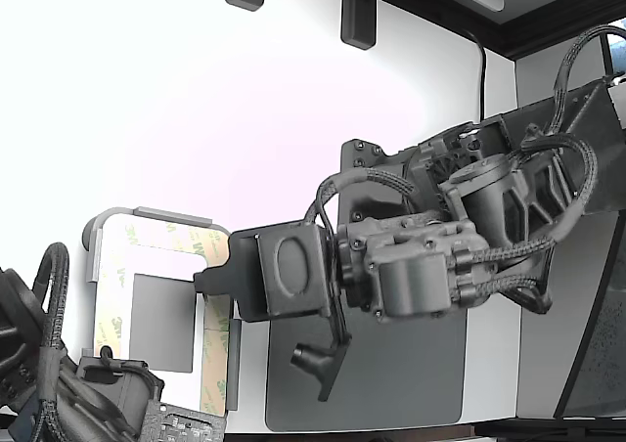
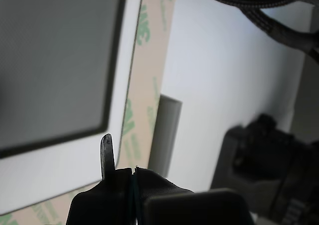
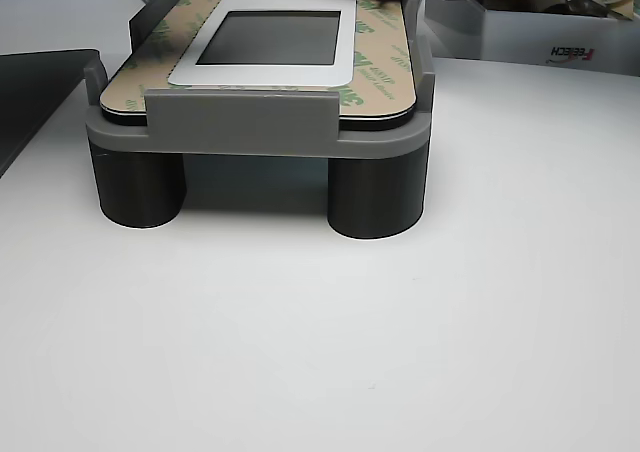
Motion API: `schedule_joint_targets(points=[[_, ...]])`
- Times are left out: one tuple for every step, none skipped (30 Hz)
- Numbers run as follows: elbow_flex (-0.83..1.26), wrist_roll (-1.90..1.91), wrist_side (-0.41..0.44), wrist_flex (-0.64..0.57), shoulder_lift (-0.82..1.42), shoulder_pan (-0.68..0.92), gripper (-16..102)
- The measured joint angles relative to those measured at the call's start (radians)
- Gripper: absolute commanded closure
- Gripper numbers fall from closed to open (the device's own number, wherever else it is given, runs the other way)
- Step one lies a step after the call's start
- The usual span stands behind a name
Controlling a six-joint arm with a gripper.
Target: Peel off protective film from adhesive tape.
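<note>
The protective film (image 1: pixel 215 354) lies as tan strips with green 3M marks around a grey rectangle (image 1: pixel 161 320), inside a light-grey rounded frame (image 1: pixel 147 214) at the exterior view's left. The adhesive tape is covered by the film and does not show on its own. My gripper (image 1: pixel 203 281) reaches in from the exterior view's right to the inner edge of the frame's right-hand strip. In the wrist view the film (image 2: pixel 149 75) runs beside the grey rectangle (image 2: pixel 55 60). There my gripper (image 2: pixel 107 155) has its jaws pressed together, one thin tip over the white border beside the strip. Nothing shows between them.
A large dark-grey rounded mat (image 1: pixel 391 383) lies under my arm. A second arm (image 1: pixel 59 383) sits at the exterior view's lower left, close to the frame. In the other view the frame (image 3: pixel 240 122) stands on two dark cylinders, with a white box (image 3: pixel 560 42) behind it.
</note>
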Motion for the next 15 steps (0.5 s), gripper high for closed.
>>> schedule_joint_targets(points=[[-0.028,0.012,0.014,0.015,-0.026,0.018,97],[-0.057,0.026,0.026,0.032,-0.054,0.037,97],[-0.083,0.034,0.037,0.044,-0.077,0.052,97],[-0.106,0.040,0.043,0.048,-0.097,0.067,97],[-0.123,0.040,0.044,0.048,-0.114,0.080,97],[-0.130,0.040,0.044,0.046,-0.126,0.091,97],[-0.130,0.032,0.043,0.041,-0.132,0.100,97],[-0.130,0.020,0.043,0.032,-0.135,0.107,97],[-0.127,0.005,0.043,0.015,-0.135,0.114,97],[-0.114,-0.009,0.041,-0.006,-0.135,0.123,97],[-0.101,-0.017,0.041,-0.026,-0.135,0.132,97],[-0.097,-0.017,0.041,-0.040,-0.140,0.138,97],[-0.097,-0.020,0.041,-0.049,-0.144,0.144,97],[-0.097,-0.034,0.038,-0.055,-0.150,0.149,97],[-0.097,-0.046,0.032,-0.058,-0.156,0.150,97]])
